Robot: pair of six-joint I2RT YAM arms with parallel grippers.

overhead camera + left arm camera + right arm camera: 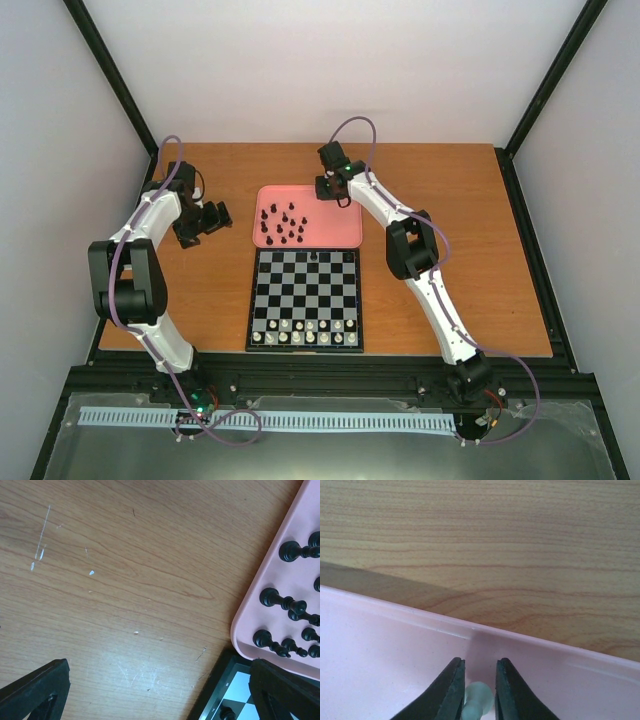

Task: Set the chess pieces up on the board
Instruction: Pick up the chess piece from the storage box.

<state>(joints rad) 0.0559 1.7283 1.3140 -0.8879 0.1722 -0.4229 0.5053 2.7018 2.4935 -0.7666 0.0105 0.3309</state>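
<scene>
The task looks roughly half done. On the board (pixel 305 290), the white pieces (pixel 305 335) stand in the two rows along its near edge. The row on the edge looks full. The one behind it seems to have a gap toward the left corner, though the figures are too small to count. At the far end only three black pieces stand, two in the back row and one at the left in the row before it.

Most of the black pieces (pixel 285 225) wait in the pink tray (pixel 345 240), bunched toward its left end, all standing upright.

The right gripper (pixel 480 662) is down inside the tray at its far right corner, close to the rim. Its fingers are drawn nearly together on either side of a pale piece (pixel 478 699) and appear to pinch it. If so, this is probably a white one bound for the near rows.

The left gripper (pixel 157 677) hangs over the bare table (pixel 125 580) just off the tray's left edge, with its fingers spread wide and nothing between them.

What is left, then, is that pale piece and nearly the whole black side.
</scene>
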